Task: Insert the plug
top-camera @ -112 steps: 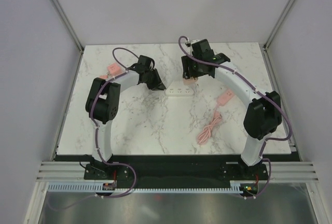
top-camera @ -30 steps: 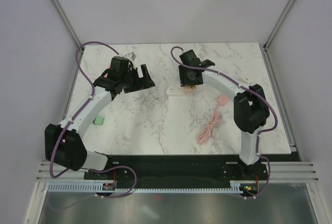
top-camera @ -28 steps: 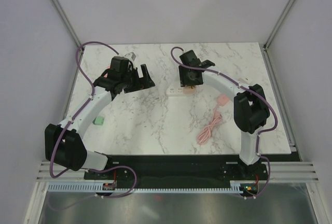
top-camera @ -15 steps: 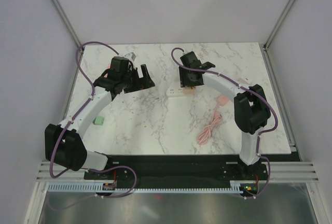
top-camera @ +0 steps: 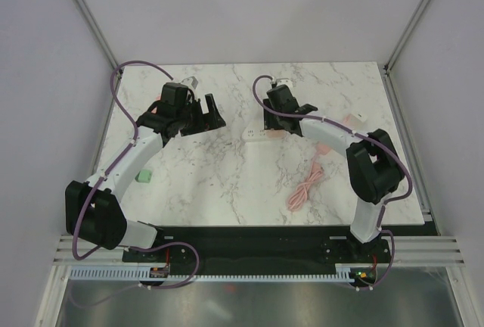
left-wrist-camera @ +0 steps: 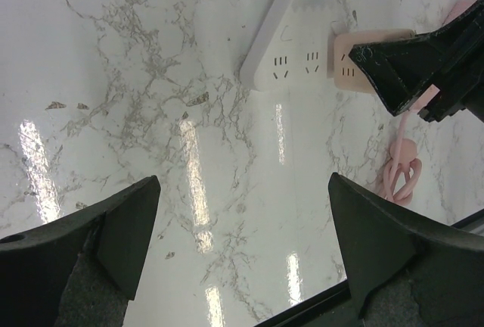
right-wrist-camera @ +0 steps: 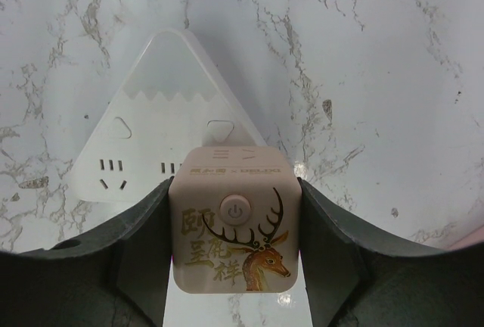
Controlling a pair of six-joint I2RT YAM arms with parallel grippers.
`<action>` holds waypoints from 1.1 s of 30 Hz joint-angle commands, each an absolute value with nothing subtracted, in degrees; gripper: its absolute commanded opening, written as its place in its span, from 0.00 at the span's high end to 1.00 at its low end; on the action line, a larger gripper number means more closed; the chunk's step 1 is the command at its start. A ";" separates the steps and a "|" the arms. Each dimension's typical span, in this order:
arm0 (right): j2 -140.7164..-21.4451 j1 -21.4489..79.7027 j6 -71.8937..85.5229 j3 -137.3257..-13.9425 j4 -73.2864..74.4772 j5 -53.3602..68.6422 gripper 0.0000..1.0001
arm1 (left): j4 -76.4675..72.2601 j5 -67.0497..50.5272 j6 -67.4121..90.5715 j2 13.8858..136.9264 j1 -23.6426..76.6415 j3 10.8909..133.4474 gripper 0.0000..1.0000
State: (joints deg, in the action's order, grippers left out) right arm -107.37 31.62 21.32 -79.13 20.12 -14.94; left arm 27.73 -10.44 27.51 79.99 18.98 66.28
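Observation:
A pink cube plug [right-wrist-camera: 234,228] with a deer print and a power button is clamped between the fingers of my right gripper [right-wrist-camera: 233,217]. It sits over the right-hand socket of the white triangular power strip [right-wrist-camera: 151,115], and its pins are hidden. In the top view the right gripper [top-camera: 276,124] stands at the right end of the power strip [top-camera: 255,135]. My left gripper [top-camera: 208,115] hovers open to the strip's left, holding nothing. The left wrist view shows the power strip [left-wrist-camera: 291,51] with the plug [left-wrist-camera: 355,70] at its right end.
A coiled pink cable [top-camera: 306,187] lies right of centre, also seen as the cable [left-wrist-camera: 399,175] in the left wrist view. A small green block [top-camera: 143,177] rests near the table's left edge. White walls and metal posts surround the marble table [top-camera: 227,183].
My right wrist has come down toward the strip and its elbow has swung outward, still gripping the plug on the strip. Earlier the left arm pulled back from the strip to the left; it is still now.

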 commanded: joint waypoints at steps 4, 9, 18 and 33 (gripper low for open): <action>-105.38 35.59 22.94 -66.54 18.03 -18.10 1.00 | 25.75 -8.79 26.10 78.84 18.72 66.44 0.00; -105.47 37.00 23.90 -62.59 13.63 -20.92 1.00 | 25.84 -8.88 26.19 78.84 18.72 66.45 0.00; -108.46 37.09 24.70 -61.35 10.72 -21.09 1.00 | 25.84 -7.82 26.01 77.96 18.63 66.09 0.00; -110.48 38.58 26.28 -58.09 7.56 -22.85 1.00 | 25.84 -7.91 26.72 78.58 18.46 66.71 0.00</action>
